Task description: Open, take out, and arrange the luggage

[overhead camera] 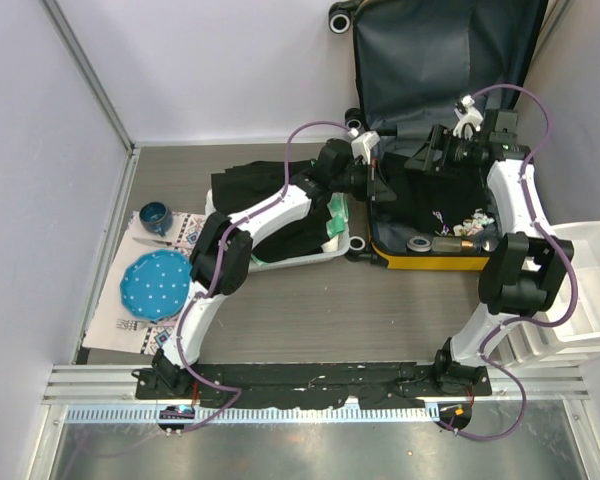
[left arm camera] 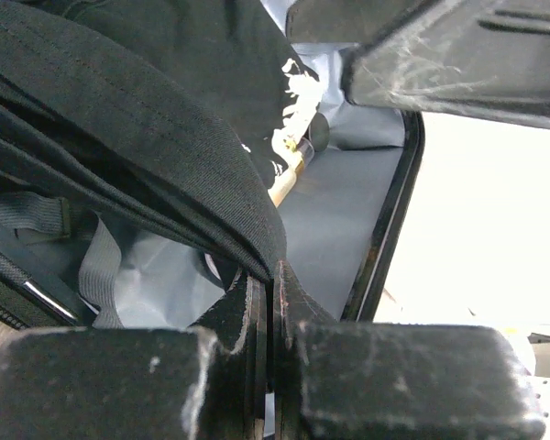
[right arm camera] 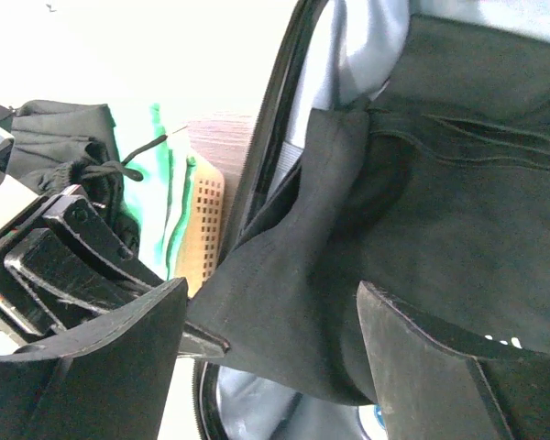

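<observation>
- Top external view: the luggage [overhead camera: 430, 263] lies unzipped just beyond both my wrists, lid upright behind it, so the opening step is done.
- My left gripper [left arm camera: 270, 307] is pressed together on a fold of the black garment [left arm camera: 147, 137] at the luggage's left rim.
- My right gripper [right arm camera: 275, 312] is spread wide and empty, over that garment inside the luggage.
- The white mesh basket [overhead camera: 345, 245] just left of the luggage holds dark clothes, so I judge unpacking to be partway.
- Small items [overhead camera: 460, 228] near the luggage's front wall remain to be taken out and arranged.
</observation>
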### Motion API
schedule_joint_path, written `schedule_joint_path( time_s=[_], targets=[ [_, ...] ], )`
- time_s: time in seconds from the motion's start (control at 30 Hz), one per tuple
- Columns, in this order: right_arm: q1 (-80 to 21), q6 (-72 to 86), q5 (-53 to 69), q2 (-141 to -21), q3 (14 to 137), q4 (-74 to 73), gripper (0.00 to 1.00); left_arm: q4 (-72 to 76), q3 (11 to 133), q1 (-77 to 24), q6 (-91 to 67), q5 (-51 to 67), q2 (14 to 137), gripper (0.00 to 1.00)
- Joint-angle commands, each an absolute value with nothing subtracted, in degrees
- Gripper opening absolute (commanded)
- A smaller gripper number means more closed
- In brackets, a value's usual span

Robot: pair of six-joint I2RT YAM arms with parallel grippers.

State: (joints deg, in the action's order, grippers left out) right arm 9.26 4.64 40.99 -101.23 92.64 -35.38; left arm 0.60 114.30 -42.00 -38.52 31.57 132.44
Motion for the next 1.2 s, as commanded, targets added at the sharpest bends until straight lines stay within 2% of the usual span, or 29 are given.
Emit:
schedule_joint_path(
  time_s=[0.0, 0.1, 0.23, 0.33, 0.53, 0.7, 0.83, 1.0, 1.07, 1.17],
  targets=[
    [8.97, 2.55, 34.81, -102.37, 93.85, -34.71, 0.81, 2.47, 118.04, -41.84, -39.64, 36.20, 127.00, 0.00],
    [7.83, 3.16, 28.58, -108.34, 102.45, -38.57, 0.81, 0.44, 116.46, -41.75, -37.36, 39.37, 124.73, 0.00],
    [3.70, 2.20, 20.66, -114.69, 114.58, -44.72, 0.81, 0.18, 107.70, -41.75, -32.01, 41.48, 119.89, 0.00],
    [1.76, 5.79, 24.59, -117.85, 117.15, -46.93, 0.81, -1.93, 103.19, -41.75, -28.31, 42.19, 117.34, 0.00],
    [-1.91, 9.23, 31.20, -118.22, 114.44, -47.90, 0.81, -6.93, 99.67, -40.78, -21.90, 43.24, 112.94, 0.00],
    [-3.34, 8.09, 26.21, -116.37, 115.13, -48.95, 0.82, -14.32, 94.50, -40.52, -13.03, 43.33, 108.82, 0.00],
    [-5.36, 6.42, 20.77, -116.81, 116.11, -52.73, 0.83, -15.82, 92.55, -40.25, -12.65, 43.15, 107.84, 0.00],
    [-7.73, 7.03, 20.74, -117.77, 114.08, -53.35, 0.82, -15.56, 92.46, -40.17, -13.09, 43.33, 107.67, 0.00],
    [-7.91, 8.34, 22.14, -117.95, 113.91, -52.56, 0.78, -15.47, 92.37, -40.17, -13.10, 43.16, 107.49, 0.00],
    [-7.82, 8.79, 23.80, -118.83, 114.61, -52.12, 0.66, -15.12, 91.76, -40.17, -13.27, 42.80, 107.05, 0.00]
  ],
)
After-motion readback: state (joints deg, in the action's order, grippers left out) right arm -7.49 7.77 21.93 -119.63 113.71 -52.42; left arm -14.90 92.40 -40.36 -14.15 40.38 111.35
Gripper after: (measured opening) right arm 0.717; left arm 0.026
